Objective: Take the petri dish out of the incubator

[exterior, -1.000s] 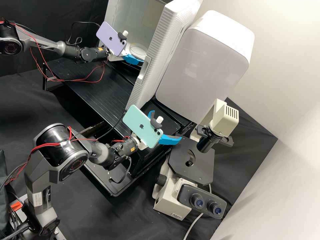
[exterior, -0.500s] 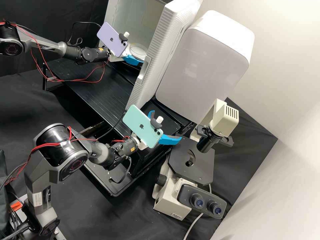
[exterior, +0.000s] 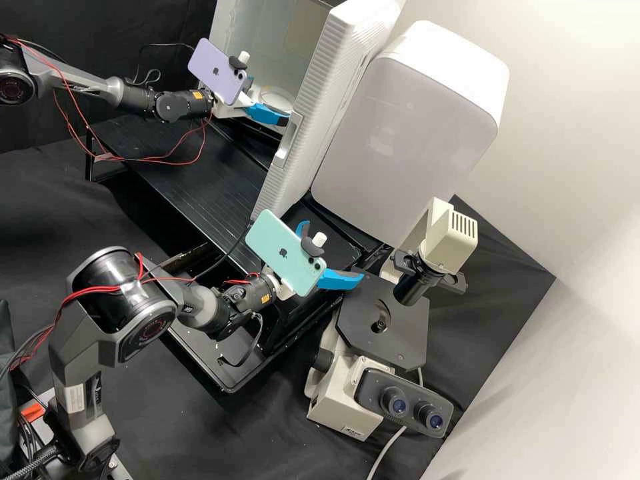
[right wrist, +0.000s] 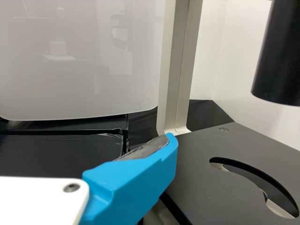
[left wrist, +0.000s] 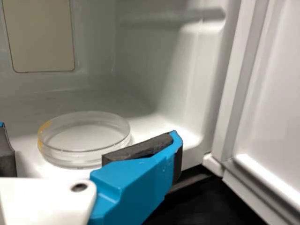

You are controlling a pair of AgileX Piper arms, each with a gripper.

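One open incubator door [exterior: 313, 113] stands near the petri dish [left wrist: 84, 138].

Left tool [left wrist: 88, 132] finger [left wrist: 5, 152] cut by frame edge (dark pad sliver); petri dish [left wrist: 83, 138] rim partly hidden.

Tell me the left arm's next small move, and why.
Probably ease the left hand slightly deeper into the white incubator: its blue fingers stand open, with the clear round petri dish between them but mostly ahead of the pads, so closing now might only clip its near rim.
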